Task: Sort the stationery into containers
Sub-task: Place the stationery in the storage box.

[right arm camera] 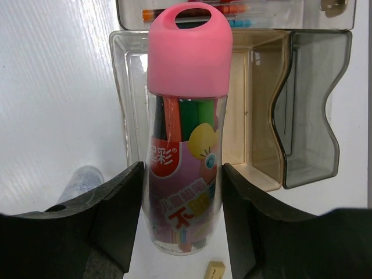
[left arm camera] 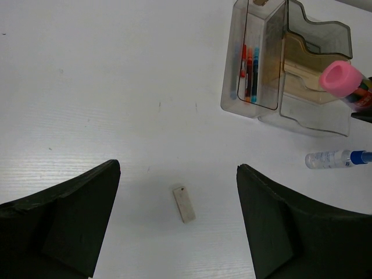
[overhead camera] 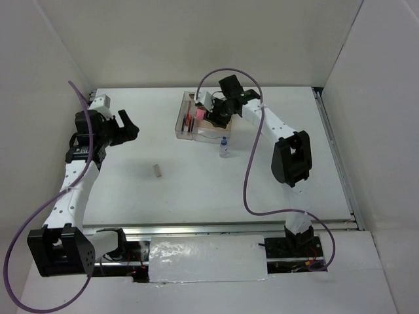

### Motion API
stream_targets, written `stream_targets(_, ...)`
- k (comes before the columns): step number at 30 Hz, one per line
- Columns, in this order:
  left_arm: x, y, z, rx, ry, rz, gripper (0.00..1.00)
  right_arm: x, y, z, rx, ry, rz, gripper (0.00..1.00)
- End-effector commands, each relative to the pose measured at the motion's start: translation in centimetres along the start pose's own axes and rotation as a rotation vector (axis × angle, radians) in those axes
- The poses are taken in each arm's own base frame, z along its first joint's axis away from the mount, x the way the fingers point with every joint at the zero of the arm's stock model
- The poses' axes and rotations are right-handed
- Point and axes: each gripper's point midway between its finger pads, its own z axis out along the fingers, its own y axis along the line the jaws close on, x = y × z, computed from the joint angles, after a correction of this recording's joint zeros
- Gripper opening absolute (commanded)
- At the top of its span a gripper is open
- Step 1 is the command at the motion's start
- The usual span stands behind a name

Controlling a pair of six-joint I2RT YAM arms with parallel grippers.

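Note:
My right gripper (overhead camera: 213, 110) (right arm camera: 181, 168) is shut on the pink-capped tube (right arm camera: 186, 116), which is clear and full of crayons, and holds it over the near side of the smoky organizer tray (overhead camera: 183, 131) (right arm camera: 308, 116). The tube's cap (left arm camera: 340, 78) shows in the left wrist view. Red and blue pens (left arm camera: 250, 67) (right arm camera: 232, 10) lie in the tray's long narrow compartment. The clear blue-capped bottle (overhead camera: 224, 147) (left arm camera: 337, 158) stands on the table beside the tray. My left gripper (overhead camera: 129, 125) (left arm camera: 177, 167) is open and empty, to the left of a beige block (overhead camera: 158, 171) (left arm camera: 184, 204) lying on the table.
The same beige block (right arm camera: 215, 270) shows below the tube's base in the right wrist view. A small tan item (right arm camera: 331, 6) sits at one end of the narrow compartment. White walls enclose the table on the left, back and right.

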Motion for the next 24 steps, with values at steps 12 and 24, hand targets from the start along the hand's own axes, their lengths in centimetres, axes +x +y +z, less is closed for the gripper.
stream_targets(12,-1.0,-0.4,0.0,0.02,-0.047,0.033,0.94,0.2,-0.1,2.2,-0.015,0.015,-0.13,0.09)
stream_targets(24,-0.9,-0.1,0.5,0.011,-0.037,0.035,0.95,1.8,-0.3,3.7,-0.005,0.059,-0.125,0.36)
